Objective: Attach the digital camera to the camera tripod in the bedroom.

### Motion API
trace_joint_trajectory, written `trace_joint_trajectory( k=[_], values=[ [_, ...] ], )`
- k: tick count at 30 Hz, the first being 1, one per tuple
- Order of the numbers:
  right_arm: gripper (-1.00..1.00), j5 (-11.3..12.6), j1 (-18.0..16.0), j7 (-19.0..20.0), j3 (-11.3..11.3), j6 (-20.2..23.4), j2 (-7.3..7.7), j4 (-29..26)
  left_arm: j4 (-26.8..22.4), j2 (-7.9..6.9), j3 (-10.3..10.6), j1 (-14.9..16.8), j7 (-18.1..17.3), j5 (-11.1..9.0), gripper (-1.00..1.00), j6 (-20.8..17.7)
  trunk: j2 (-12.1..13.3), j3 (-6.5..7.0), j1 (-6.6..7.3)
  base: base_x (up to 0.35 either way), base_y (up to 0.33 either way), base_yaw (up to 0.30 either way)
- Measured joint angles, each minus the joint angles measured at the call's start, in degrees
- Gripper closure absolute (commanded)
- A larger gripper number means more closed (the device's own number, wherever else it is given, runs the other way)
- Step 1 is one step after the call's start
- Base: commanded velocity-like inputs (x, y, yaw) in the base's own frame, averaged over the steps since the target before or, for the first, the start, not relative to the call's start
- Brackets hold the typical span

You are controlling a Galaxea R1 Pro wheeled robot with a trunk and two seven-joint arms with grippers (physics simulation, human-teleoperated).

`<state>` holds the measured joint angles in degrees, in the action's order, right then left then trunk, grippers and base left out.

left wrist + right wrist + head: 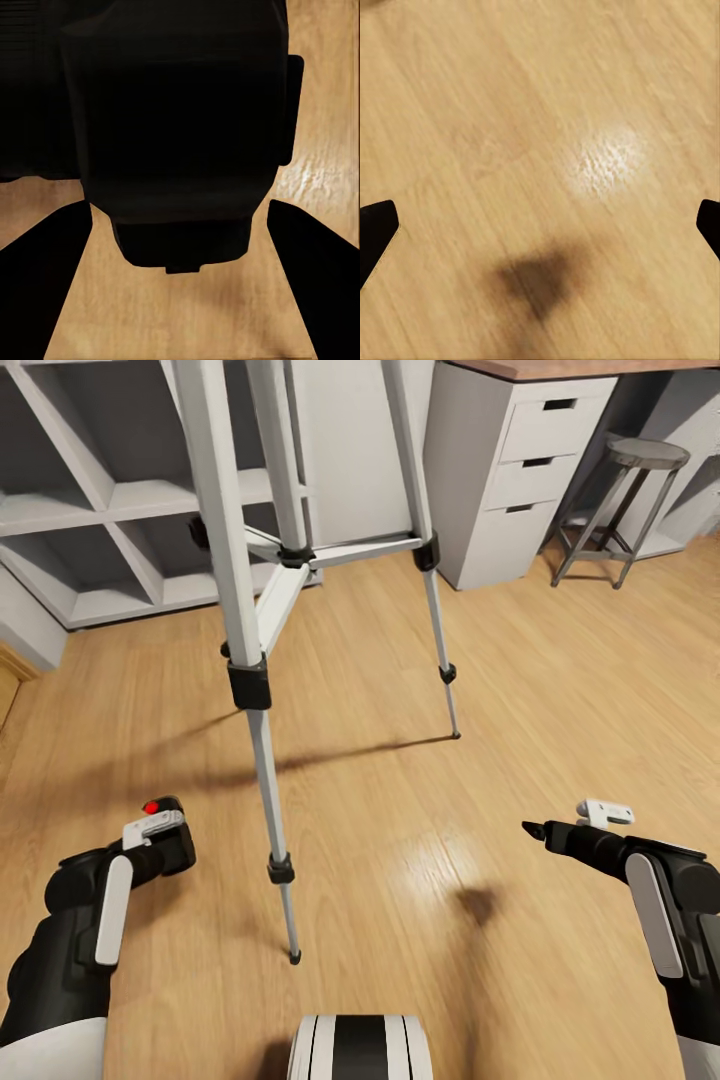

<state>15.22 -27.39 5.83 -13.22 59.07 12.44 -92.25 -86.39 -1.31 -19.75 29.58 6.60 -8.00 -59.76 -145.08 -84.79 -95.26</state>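
Note:
The camera tripod (250,660) stands just ahead of me, its silver legs and black joints spreading over the plank floor; its head is above the frame. The nearest foot (294,958) rests between my two arms. My left gripper (150,850) is low on the left, shut on the digital camera (172,838), whose red button (152,807) faces up. In the left wrist view the black camera body (172,135) sits between the fingers (45,292). My right gripper (545,832) hovers low on the right, open and empty, its fingertips (375,232) wide apart over bare floor.
Grey cube shelves (100,510) line the wall behind the tripod. A white drawer unit (520,480) under a wooden desktop and a round stool (630,490) stand at the back right. Light wooden floor (450,690) stretches between them. My base (360,1050) shows at the bottom.

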Motion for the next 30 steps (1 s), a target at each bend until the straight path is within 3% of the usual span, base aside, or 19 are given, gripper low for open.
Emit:
trace_joint_trajectory(
  k=[7,11,20,23,24,26,30],
  values=[
    [-1.00,0.02,-0.02,0.13,0.07,0.66,0.15,0.00,0.19,-0.18,0.04,-2.27,-2.83,0.13,1.00,0.01,0.09,1.55,0.18,0.000,0.000,0.000],
    [-1.00,0.41,0.00,0.24,-0.05,0.67,0.13,0.00,0.25,1.01,1.01,-3.94,-3.21,-0.18,1.00,0.02,0.15,2.44,0.28,0.000,0.000,0.000],
    [-1.00,0.68,0.08,1.42,-0.31,0.67,-0.33,0.00,0.25,2.01,1.93,-6.54,-3.08,0.27,1.00,0.01,0.27,4.43,0.51,0.000,0.000,0.000],
    [-1.00,0.58,0.08,5.78,-0.51,0.67,-0.17,-0.01,0.13,2.54,2.93,-7.90,-2.85,0.33,1.00,0.08,0.31,5.10,0.59,0.000,0.000,0.000],
    [-1.00,0.65,0.09,10.23,-0.73,0.68,-0.05,-0.01,0.09,2.81,3.77,-8.79,-2.71,0.32,1.00,0.87,0.32,5.32,0.62,0.000,0.000,0.000],
    [-1.00,0.46,0.09,14.84,-1.35,0.52,0.05,-0.01,0.13,3.00,4.46,-9.45,-2.55,0.62,1.00,1.62,0.35,5.76,0.67,0.000,0.000,0.000],
    [-1.00,0.07,0.44,20.06,-2.16,-2.85,0.15,-0.01,0.09,3.22,5.20,-10.42,-2.64,0.71,1.00,2.54,0.40,6.65,0.77,0.000,0.000,0.000]
  ],
)
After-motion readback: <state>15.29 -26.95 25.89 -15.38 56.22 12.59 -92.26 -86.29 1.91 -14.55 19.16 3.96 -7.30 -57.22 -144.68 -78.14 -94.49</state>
